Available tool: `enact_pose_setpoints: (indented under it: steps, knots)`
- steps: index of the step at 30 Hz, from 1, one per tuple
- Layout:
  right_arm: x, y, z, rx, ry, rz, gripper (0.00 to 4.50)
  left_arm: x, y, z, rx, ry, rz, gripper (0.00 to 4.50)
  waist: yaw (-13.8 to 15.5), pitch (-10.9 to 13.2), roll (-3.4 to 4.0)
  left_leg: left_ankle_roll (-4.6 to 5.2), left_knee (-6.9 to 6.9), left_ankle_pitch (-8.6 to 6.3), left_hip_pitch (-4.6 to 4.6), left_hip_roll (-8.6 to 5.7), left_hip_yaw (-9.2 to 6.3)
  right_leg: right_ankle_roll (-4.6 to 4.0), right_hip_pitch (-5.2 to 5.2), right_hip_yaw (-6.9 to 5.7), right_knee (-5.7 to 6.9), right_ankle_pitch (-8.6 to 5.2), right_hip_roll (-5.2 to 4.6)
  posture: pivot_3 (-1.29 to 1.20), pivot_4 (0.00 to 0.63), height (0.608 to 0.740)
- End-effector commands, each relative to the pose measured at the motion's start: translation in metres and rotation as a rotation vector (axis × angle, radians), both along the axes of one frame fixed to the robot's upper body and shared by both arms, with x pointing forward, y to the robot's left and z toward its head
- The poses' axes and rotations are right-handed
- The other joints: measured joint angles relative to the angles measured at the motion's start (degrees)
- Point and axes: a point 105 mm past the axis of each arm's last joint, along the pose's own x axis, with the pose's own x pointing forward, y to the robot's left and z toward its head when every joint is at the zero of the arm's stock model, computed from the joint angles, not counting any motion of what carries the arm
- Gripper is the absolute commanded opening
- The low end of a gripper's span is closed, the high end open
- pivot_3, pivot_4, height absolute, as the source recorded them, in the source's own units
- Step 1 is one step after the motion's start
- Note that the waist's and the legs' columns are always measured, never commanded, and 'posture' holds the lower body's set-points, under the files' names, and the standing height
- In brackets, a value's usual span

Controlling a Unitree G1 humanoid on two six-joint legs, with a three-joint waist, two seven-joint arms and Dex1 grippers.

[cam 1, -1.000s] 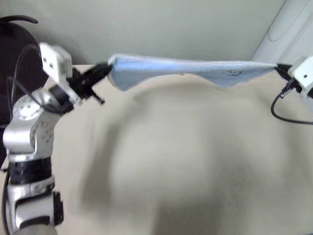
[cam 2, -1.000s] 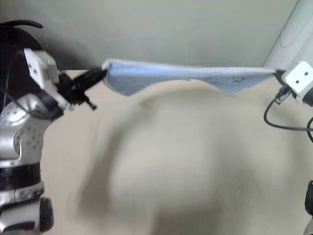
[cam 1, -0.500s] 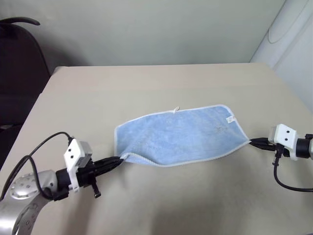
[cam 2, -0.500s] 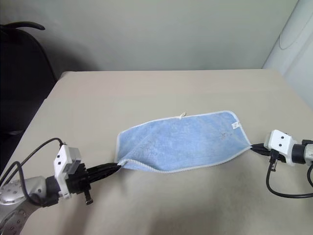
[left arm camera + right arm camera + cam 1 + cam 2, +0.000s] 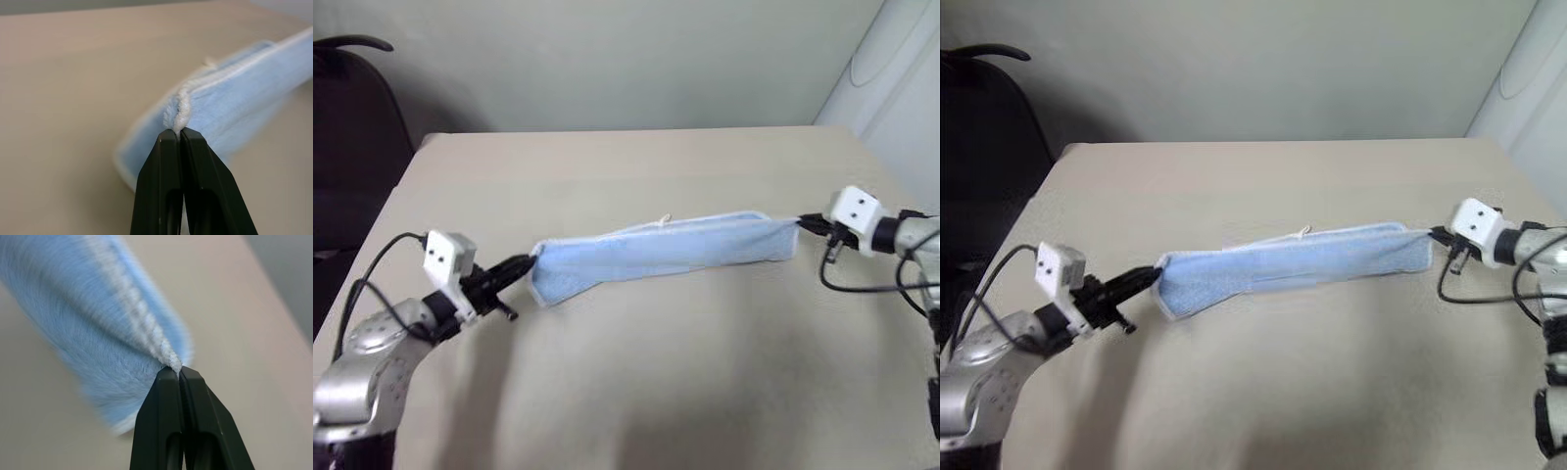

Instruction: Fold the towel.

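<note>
The towel (image 5: 666, 252) hangs stretched betw. the two pincers as a long narrow band over the middle of the table (image 5: 636, 392), light blue w/ a whitish stitched border along its upper edge. It runs slightly uphill from the robot's left to its right. The left end sags lower and wider, and its bottom corner looks close to the tabletop; can't tell if it touches. A small white loop sticks up from the top edge about mid-length.

Left pincer (image 5: 524, 265): black fingers pressed together, pinching the towel's white border at its left end. Left wrist view shows the fingers (image 5: 164, 186) meeting tight on the bunched white hem, w/ blue cloth trailing away beyond.

Right pincer (image 5: 806, 225): also pressed together on the towel's right end, pinching the hem. Right wrist view shows the fingertips (image 5: 168, 418) closed right at the twisted white edge, cloth fanning out behind it.

Edges & room: table's far edge runs well behind the towel, w/ a wide bare strip betw. them. Left table edge lies beyond the left arm; a dark chair (image 5: 352, 137) stands off that side, clear of the tabletop. On the right, the table corner is near the right arm, and a pale rounded object (image 5: 891, 69) sits past it. The near part of the table, in front of the towel, is open beige surface across its width. A black cable loops under the right wrist, and one arcs out on the left arm's outer side, hanging free above the table.
</note>
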Motion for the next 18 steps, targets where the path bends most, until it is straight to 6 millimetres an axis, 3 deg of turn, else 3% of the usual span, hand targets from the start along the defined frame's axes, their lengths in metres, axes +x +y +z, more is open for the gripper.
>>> enact_pose_setpoints:
  steps: [1, 7, 15, 16, 18]
  knots:
    - [0.021, -0.006, 0.006, -0.043, -0.068, -0.086, 0.00, 0.019, 0.006, -0.002, 0.040, -0.028, 0.067, 0.03, 0.0, 0.0, 0.01, -0.03, 0.00, 0.02, -0.02, -0.01, 0.01, 0.00, -0.03, -0.01, 0.01, 0.00, -0.01, 0.00, 0.150, 0.740]
    - [0.046, 0.004, 0.000, -0.087, -0.094, -0.155, 0.00, 0.044, 0.007, -0.019, 0.095, -0.006, 0.117, 0.03, -0.1, 0.0, 0.03, -0.33, -0.02, 0.20, -0.21, 0.00, -0.01, -0.04, -0.26, 0.00, 0.05, 0.02, -0.02, 0.00, 0.150, 0.740]
    - [0.058, 0.012, -0.008, -0.194, -0.132, -0.181, 0.00, 0.056, 0.004, -0.033, 0.163, 0.013, 0.127, 0.03, 0.0, 0.0, 0.03, -0.33, -0.07, 0.21, -0.31, 0.01, -0.02, -0.08, -0.35, -0.01, 0.04, 0.04, -0.06, 0.00, 0.150, 0.740]
    - [0.057, 0.012, -0.009, -0.203, -0.134, -0.177, 0.21, 0.055, 0.003, -0.035, 0.172, 0.018, 0.117, 0.01, 0.0, 0.0, 0.03, -0.33, -0.07, 0.21, -0.32, 0.01, -0.02, -0.08, -0.36, -0.01, 0.04, 0.04, -0.06, 0.00, 0.150, 0.740]
    - [0.056, 0.012, -0.012, -0.208, -0.132, -0.173, 0.67, 0.054, 0.001, -0.038, 0.158, 0.029, 0.110, 0.52, 0.0, 0.0, 0.03, -0.33, -0.09, 0.21, -0.32, 0.01, -0.01, -0.08, -0.37, -0.01, 0.04, 0.05, -0.07, 0.00, 0.150, 0.740]
